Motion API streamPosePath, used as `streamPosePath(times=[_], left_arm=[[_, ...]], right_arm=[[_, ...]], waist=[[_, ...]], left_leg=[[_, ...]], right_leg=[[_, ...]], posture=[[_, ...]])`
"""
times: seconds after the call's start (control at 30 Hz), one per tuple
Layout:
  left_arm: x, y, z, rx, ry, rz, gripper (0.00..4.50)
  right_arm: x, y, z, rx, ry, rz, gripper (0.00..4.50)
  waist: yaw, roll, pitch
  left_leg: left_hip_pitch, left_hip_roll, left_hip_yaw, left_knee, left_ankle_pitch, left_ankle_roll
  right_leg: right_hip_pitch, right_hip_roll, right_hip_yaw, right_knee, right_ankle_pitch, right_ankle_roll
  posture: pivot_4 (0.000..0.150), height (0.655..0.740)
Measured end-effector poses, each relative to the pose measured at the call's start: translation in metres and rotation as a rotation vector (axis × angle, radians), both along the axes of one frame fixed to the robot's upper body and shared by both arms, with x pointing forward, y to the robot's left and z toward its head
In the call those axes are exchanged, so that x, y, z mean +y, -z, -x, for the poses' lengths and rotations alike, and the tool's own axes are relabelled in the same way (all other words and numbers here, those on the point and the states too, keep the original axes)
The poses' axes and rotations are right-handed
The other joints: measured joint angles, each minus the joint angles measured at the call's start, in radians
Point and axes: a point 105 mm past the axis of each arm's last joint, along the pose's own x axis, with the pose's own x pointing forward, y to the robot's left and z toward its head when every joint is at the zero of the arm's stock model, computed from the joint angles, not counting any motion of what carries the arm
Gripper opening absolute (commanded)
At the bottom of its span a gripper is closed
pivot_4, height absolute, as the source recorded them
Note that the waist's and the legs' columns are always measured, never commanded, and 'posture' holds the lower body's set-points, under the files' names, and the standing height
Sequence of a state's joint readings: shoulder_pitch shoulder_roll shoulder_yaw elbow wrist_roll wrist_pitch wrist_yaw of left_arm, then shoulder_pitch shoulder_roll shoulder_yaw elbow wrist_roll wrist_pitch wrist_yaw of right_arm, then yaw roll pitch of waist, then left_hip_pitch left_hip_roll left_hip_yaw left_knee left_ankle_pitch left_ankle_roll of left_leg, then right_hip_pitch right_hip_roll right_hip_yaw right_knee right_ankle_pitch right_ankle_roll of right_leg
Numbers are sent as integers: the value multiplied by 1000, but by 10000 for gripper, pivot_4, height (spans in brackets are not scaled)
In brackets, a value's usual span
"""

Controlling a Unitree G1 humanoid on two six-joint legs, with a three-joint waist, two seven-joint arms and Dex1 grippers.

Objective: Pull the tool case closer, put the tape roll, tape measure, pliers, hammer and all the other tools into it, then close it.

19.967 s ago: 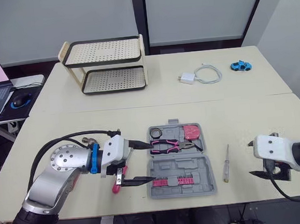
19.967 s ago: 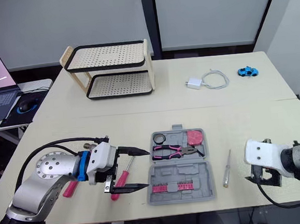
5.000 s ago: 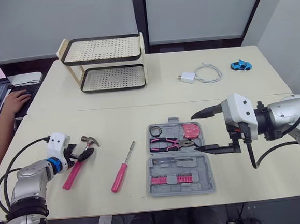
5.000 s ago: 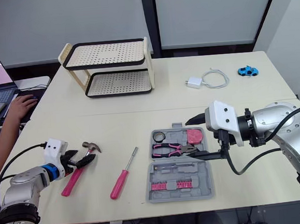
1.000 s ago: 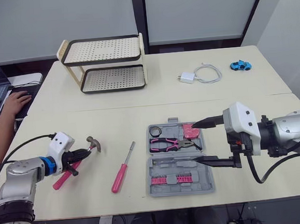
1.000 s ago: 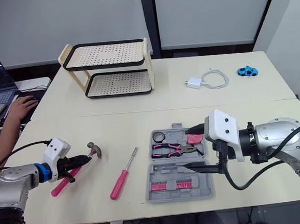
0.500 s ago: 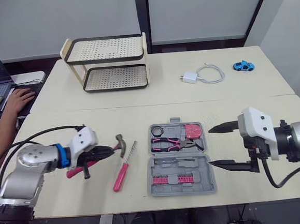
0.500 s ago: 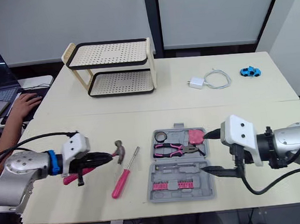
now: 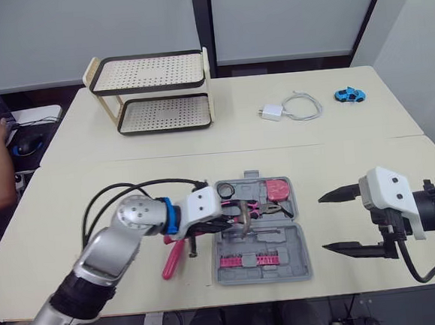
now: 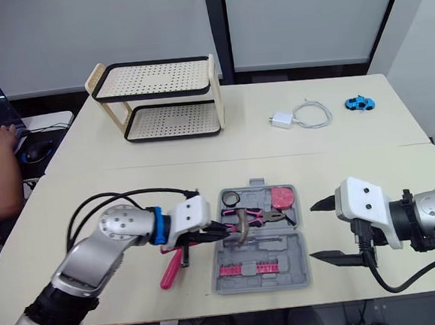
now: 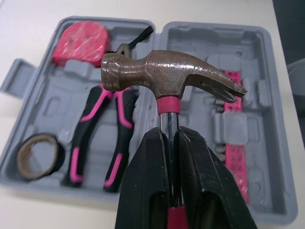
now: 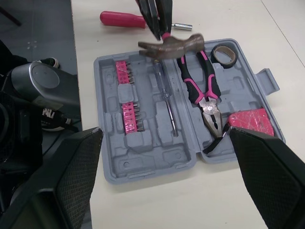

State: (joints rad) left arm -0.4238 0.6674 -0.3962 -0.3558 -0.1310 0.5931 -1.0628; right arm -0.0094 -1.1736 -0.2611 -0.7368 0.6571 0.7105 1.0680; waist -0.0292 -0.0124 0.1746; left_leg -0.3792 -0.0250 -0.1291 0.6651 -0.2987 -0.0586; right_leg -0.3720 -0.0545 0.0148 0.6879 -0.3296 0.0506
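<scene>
Your left gripper (image 9: 233,223) reaches in toward the middle, fingers (image 11: 150,181) pinched tight together; your right gripper (image 9: 322,223) hovers out right, fingers (image 9: 339,193) spread wide apart.

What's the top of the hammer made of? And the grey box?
The hammer has a head that looks like bare metal, maybe steel: dull brown-grey with rusty-looking speckles and a faint shine. The tool case looks like moulded plastic: plain matte grey, with shaped pockets for each tool.

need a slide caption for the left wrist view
Left gripper clamps the rusty pink-collared hammer by its neck over the open grey plastic tool case holding pink-handled pliers
</scene>
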Motion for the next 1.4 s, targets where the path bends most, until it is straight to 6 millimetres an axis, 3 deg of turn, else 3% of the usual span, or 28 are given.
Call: streamPosePath(times=[0.2, 0.3, 0.67, 1.4], left_arm=[[-43, 4, 6, -7, 66, -19, 402], [-54, 7, 11, -7, 106, -53, 402], [-76, 27, 20, -2, 150, -167, 402], [-88, 55, 21, 25, 87, -212, 402]], right_arm=[[-2, 4, -1, 5, 8, 11, 45000], [-4, 8, 1, 18, 15, 21, 45000], [-10, 16, 3, 31, 25, 68, 45000], [-11, 21, 7, 60, 26, 71, 45000]], waist=[[2, -1, 0], [2, -1, 0], [3, -1, 0], [5, -1, 0]], left_leg=[[0, -1, 0, 1, 0, 0], [0, -1, 0, 1, 0, 0], [0, -2, -1, 2, 0, 0], [0, -2, -2, 4, 0, 0]], right_leg=[[1, 0, 0, 0, 0, 0], [1, 0, 1, 0, 0, 0], [2, 0, 0, 0, 0, 0], [3, 0, 0, 0, 0, 0]], posture=[[1500, 7400], [1500, 7400], [1500, 7400], [1500, 7400]])
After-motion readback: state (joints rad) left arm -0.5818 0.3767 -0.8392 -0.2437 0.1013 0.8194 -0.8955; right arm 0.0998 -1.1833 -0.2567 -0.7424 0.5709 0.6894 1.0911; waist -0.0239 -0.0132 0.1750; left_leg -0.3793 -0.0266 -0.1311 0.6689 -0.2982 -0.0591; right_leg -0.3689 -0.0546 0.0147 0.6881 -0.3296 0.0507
